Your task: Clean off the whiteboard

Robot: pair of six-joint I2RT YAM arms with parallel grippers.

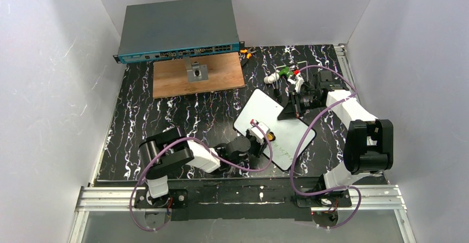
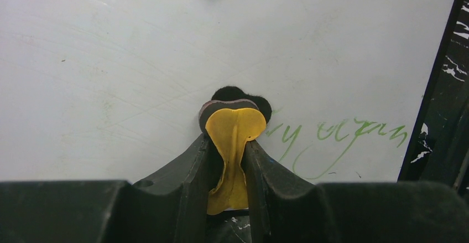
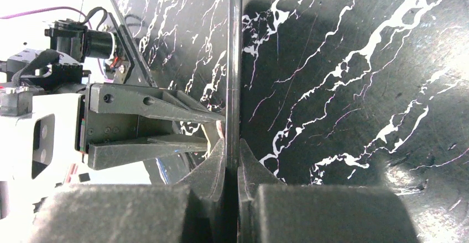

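**Eraser on the whiteboard, rim pinched**

The whiteboard (image 1: 264, 109) is held up slantwise above the middle of the black marbled surface (image 1: 166, 115), just ahead of my two bases. Green writing (image 2: 343, 132) runs along its near right part, close to the dark rim.

My left fingers (image 2: 229, 149) are closed on a yellow eraser (image 2: 235, 124). Its dark felt face is pressed to the white, just left of the writing. From above, these fingers sit over the board's near half.

My right fingers (image 3: 232, 154) are closed on the board's thin rim, one on each side of it. From above, that grip is at the board's far right edge. In the right wrist view the rim runs straight up from between them, with the marbled surface on one side and my left arm on the other.

Behind the whiteboard lie a wooden board (image 1: 198, 75) and, further back, a grey network switch (image 1: 178, 28). A green and white thing and orange-handled pliers sit near the back right.
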